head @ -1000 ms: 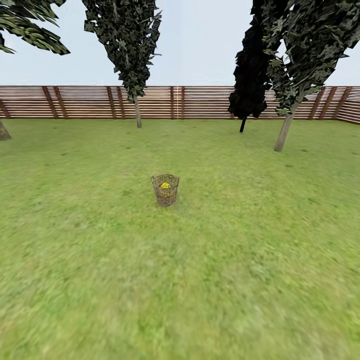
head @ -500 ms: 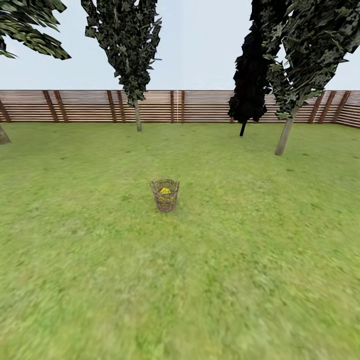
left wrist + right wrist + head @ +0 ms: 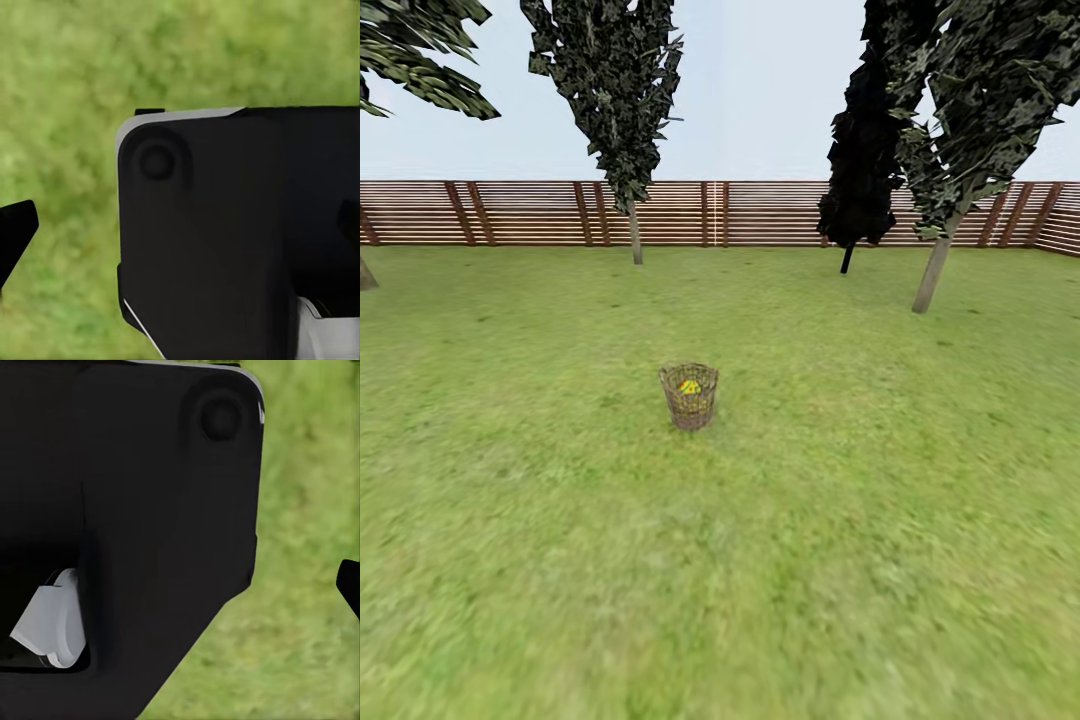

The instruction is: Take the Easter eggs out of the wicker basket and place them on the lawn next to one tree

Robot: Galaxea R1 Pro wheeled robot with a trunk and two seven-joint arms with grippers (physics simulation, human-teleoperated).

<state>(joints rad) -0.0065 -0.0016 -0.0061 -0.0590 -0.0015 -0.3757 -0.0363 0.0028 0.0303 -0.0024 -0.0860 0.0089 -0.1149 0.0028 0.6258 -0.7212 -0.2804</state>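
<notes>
The wicker basket [image 3: 689, 397] stands upright on the lawn [image 3: 720, 560], some way ahead of me in the middle of the head view. Yellow Easter eggs [image 3: 690, 386] show inside it through the open rim; I cannot count them at this distance. A tree [image 3: 933, 275] with a thick pale leaning trunk stands at the back right. In the left wrist view my left gripper [image 3: 180, 225] has its black fingertips [image 3: 16, 229] far apart over grass. A dark fingertip [image 3: 349, 583] of my right gripper [image 3: 180, 585] sits at the frame's edge, also over grass.
A brown slatted fence [image 3: 720, 212] closes the garden at the back. A thin-stemmed tree [image 3: 636, 232] and a dark columnar tree [image 3: 847, 258] stand before it, and another trunk [image 3: 365, 272] shows at the left edge. Black robot body parts [image 3: 225, 225] block both wrist views.
The whole head view has shifted slightly downward and the basket looks a little nearer, so the camera has moved. Nothing in the garden itself has moved.
</notes>
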